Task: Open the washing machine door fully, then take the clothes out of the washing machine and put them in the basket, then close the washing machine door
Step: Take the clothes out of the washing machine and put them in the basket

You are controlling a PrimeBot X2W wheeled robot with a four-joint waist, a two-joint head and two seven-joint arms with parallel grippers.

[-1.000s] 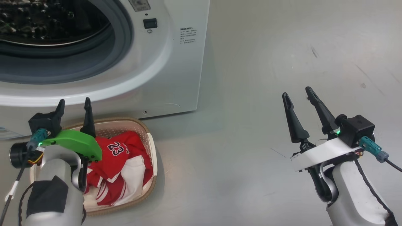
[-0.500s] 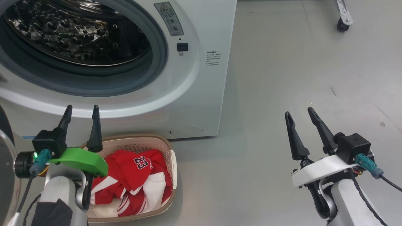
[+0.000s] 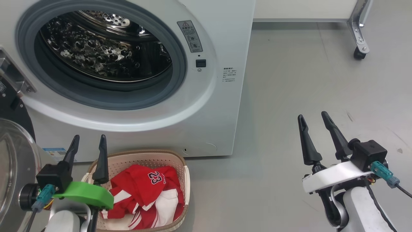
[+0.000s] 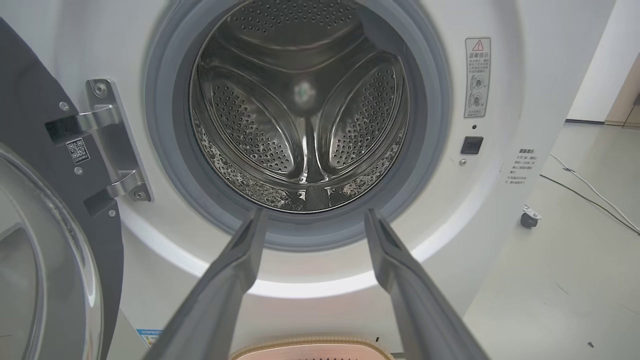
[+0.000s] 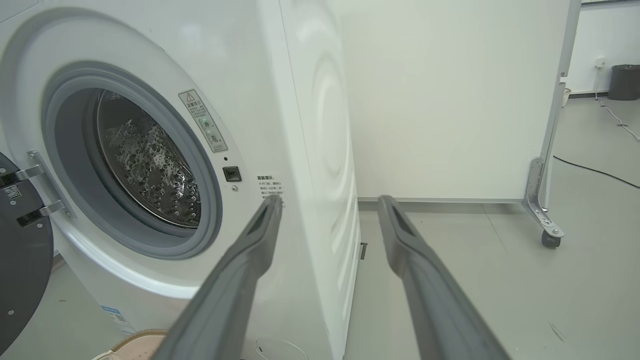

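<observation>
Head view: left gripper [image 3: 89, 138] & right gripper [image 3: 312, 115] both spread, empty. Door [image 3: 14, 161] hangs near basket [image 3: 141, 153], swing could snag it imo.

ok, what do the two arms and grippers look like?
The left gripper and right gripper each have two long dark fingers. Left has a bright green mount, right a white mount. Each carries a black camera block and a teal plug with black cable. Pale grey forearms.
</observation>
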